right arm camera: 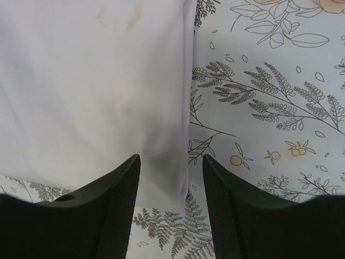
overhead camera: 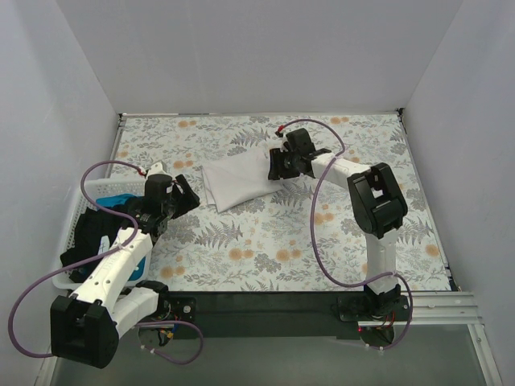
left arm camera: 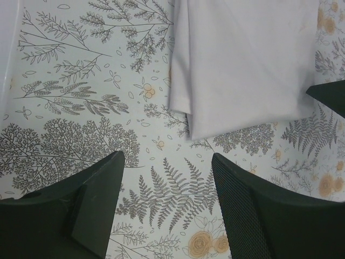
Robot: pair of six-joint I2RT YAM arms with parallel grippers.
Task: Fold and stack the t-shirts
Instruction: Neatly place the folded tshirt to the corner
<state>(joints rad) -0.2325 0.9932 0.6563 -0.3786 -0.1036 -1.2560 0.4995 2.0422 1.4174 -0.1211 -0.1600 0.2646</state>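
A folded white t-shirt point(overhead camera: 237, 181) lies flat on the floral tablecloth, near the middle back. It also shows in the left wrist view point(left arm camera: 242, 65) and the right wrist view point(right arm camera: 91, 86). My right gripper point(overhead camera: 278, 163) is open at the shirt's right edge; in its wrist view point(right arm camera: 171, 162) the jaws straddle the shirt's corner without touching it. My left gripper point(overhead camera: 183, 195) is open and empty, left of the shirt, above bare cloth point(left arm camera: 167, 162). Black and bright blue shirts point(overhead camera: 100, 225) lie in the basket at the left.
The white slotted basket point(overhead camera: 72, 211) stands at the table's left edge beside my left arm. White walls enclose the table on three sides. The floral tablecloth point(overhead camera: 265, 249) covers the table top.
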